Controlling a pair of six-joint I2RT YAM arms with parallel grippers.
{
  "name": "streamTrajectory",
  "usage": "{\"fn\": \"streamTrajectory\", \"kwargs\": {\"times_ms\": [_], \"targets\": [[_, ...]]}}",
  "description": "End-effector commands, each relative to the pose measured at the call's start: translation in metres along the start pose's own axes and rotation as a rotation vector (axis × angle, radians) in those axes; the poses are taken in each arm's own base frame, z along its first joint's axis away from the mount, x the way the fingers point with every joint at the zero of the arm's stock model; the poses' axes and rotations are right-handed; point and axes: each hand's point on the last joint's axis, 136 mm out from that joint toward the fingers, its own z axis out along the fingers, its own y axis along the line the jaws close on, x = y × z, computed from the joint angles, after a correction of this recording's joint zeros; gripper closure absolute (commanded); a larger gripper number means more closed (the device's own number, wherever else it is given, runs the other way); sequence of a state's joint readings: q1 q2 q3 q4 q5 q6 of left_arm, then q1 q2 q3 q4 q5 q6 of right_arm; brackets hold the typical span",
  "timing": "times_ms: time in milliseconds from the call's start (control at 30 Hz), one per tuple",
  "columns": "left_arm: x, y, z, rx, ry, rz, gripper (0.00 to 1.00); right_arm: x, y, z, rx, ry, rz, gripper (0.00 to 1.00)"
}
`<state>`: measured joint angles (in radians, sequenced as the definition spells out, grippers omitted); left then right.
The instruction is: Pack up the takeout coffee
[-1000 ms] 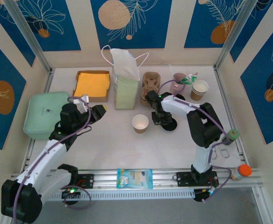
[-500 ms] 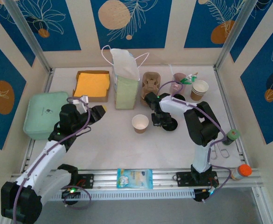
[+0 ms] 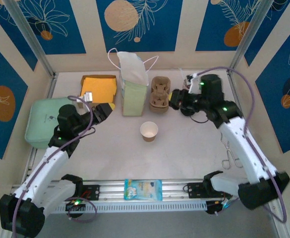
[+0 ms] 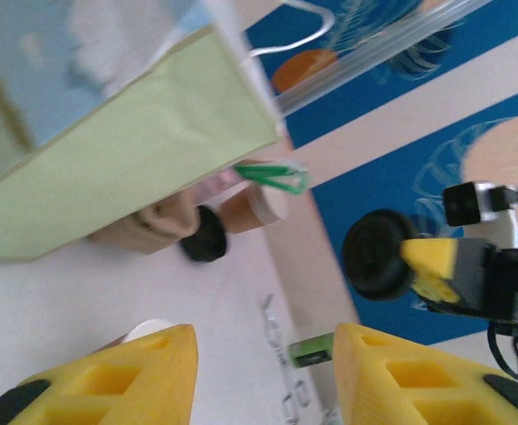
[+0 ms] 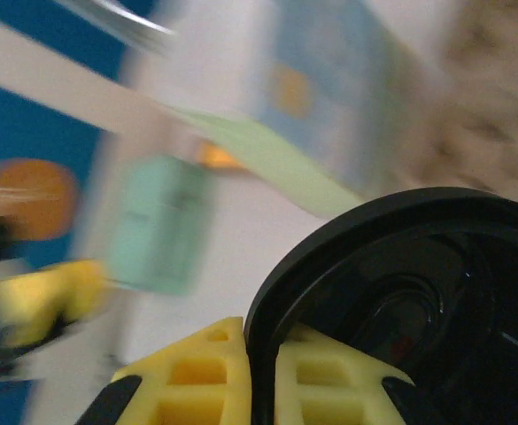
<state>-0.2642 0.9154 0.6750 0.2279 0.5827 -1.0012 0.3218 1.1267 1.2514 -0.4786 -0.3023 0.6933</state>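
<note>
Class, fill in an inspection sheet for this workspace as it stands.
Surface: white table.
Job's things: black lid, clamped by its rim and held off the table; no cup hangs under it.
Clutter: green paper bag, cup carrier, lidless paper cup, mint box, wipes packet, scissors.
Grippers: left gripper open, nothing between; right gripper shut on the lid.
Cables: purple cable along each arm.
Surroundings: blue patterned wall panels.
</note>
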Motion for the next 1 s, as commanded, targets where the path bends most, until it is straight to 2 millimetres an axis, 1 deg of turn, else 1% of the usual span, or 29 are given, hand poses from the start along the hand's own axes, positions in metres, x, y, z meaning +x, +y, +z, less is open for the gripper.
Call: {"fn": "streamTrajectory", "kwargs": {"times_ms": [0, 33, 133, 233, 300, 400, 467, 567, 700, 767, 967], "targets": [[-0.026, -0.067, 0.002, 0.276, -0.032, -0.014, 0.54, 0.000, 0.102, -0.033, -0.548, 0.097, -0.051, 0.91], [-0.031, -0.077, 0.003, 0.325, -0.038, -0.025, 0.53, -0.004, 0.121, -0.044, -0.625, 0.094, -0.077, 0.91], [-0.044, -0.107, 0.005, 0.443, -0.050, -0.030, 0.51, -0.008, 0.162, -0.067, -0.774, 0.092, -0.144, 0.91], [-0.052, -0.134, 0.007, 0.533, -0.053, -0.031, 0.50, -0.007, 0.193, -0.082, -0.870, 0.098, -0.207, 0.91], [-0.056, -0.156, 0.007, 0.602, -0.054, -0.035, 0.50, -0.006, 0.214, -0.092, -0.936, 0.097, -0.251, 0.91], [-0.056, -0.188, 0.006, 0.699, -0.047, -0.032, 0.49, -0.007, 0.237, -0.102, -1.028, 0.096, -0.282, 0.91], [-0.053, -0.202, 0.008, 0.736, -0.042, -0.041, 0.49, -0.010, 0.247, -0.106, -1.087, 0.089, -0.289, 0.91], [-0.052, -0.216, 0.011, 0.786, -0.035, -0.050, 0.49, -0.017, 0.258, -0.109, -1.175, 0.080, -0.274, 0.92], [-0.055, -0.234, 0.007, 0.881, -0.035, -0.076, 0.49, -0.028, 0.267, -0.108, -1.266, 0.082, -0.222, 0.92], [-0.054, -0.244, 0.005, 0.912, -0.024, -0.072, 0.49, -0.029, 0.271, -0.107, -1.290, 0.090, -0.212, 0.92], [-0.055, -0.255, 0.002, 0.940, -0.032, -0.058, 0.49, -0.027, 0.277, -0.106, -1.312, 0.088, -0.214, 0.92]]}}
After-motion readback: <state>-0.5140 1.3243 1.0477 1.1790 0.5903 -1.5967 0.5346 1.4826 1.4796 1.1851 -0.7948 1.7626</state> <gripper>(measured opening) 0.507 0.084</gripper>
